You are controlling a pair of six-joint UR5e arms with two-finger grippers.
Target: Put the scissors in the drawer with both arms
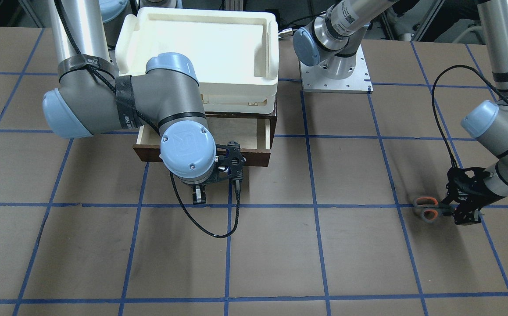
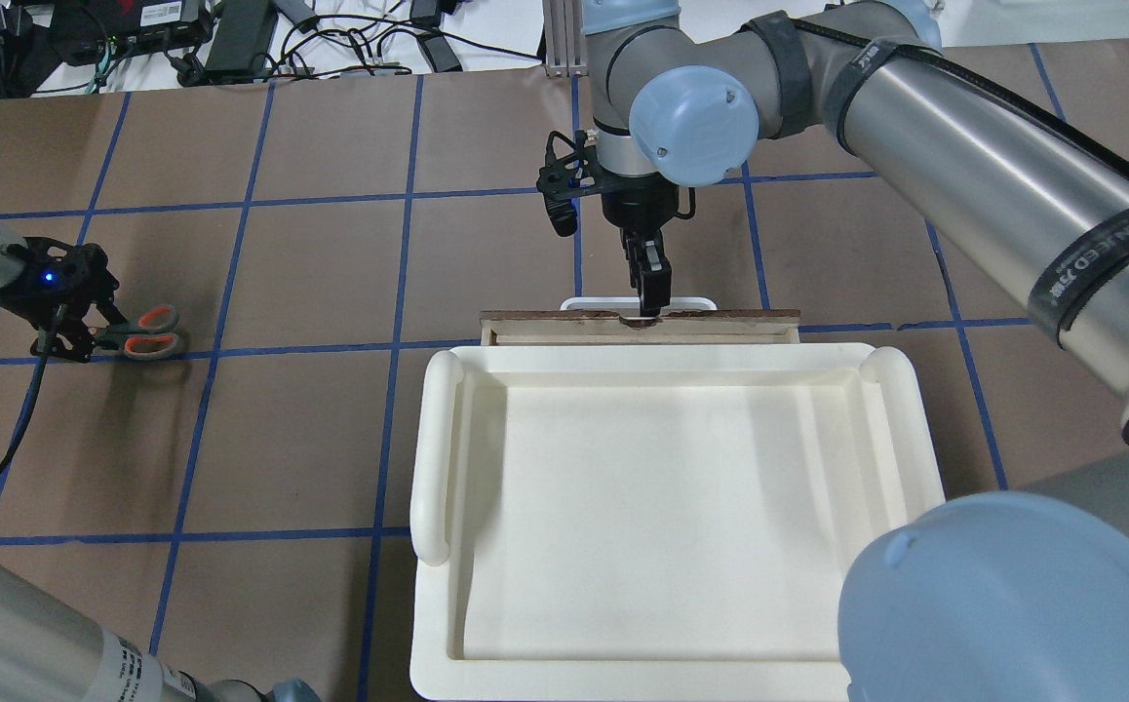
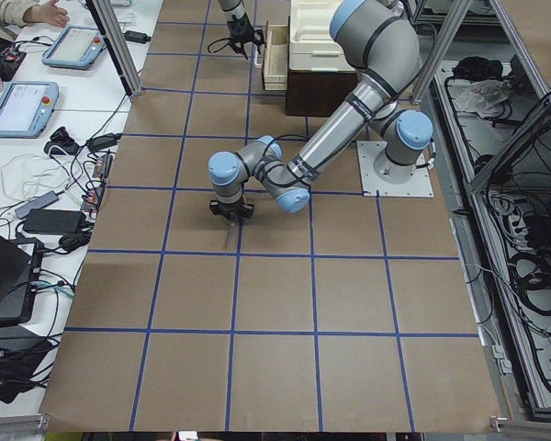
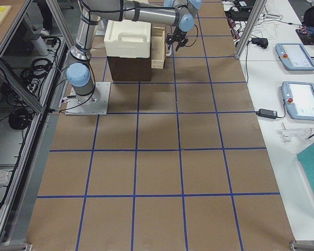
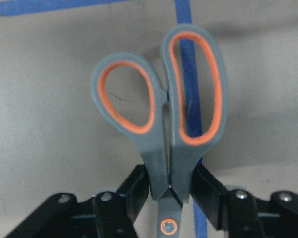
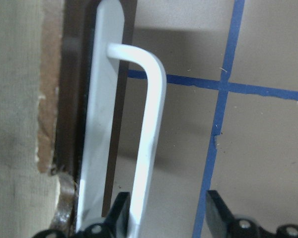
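The scissors (image 1: 427, 208), with grey handles lined orange, are low over the table at the robot's far left. They also show in the overhead view (image 2: 147, 331) and in the left wrist view (image 5: 164, 114). My left gripper (image 1: 458, 213) (image 5: 171, 186) is shut on them near the pivot, handles pointing away. I cannot tell whether they rest on the table. The dark brown drawer (image 1: 254, 158) stands pulled open and shows its pale interior (image 1: 236, 131). My right gripper (image 2: 650, 297) (image 6: 166, 213) is open, its fingers on either side of the white bar handle (image 6: 151, 114).
A cream-white plastic tray (image 2: 438, 439) sits on top of the cabinet above the drawer (image 1: 201, 26). The left arm's base plate (image 1: 359, 79) is bolted beside the cabinet. The brown table has blue tape grid lines.
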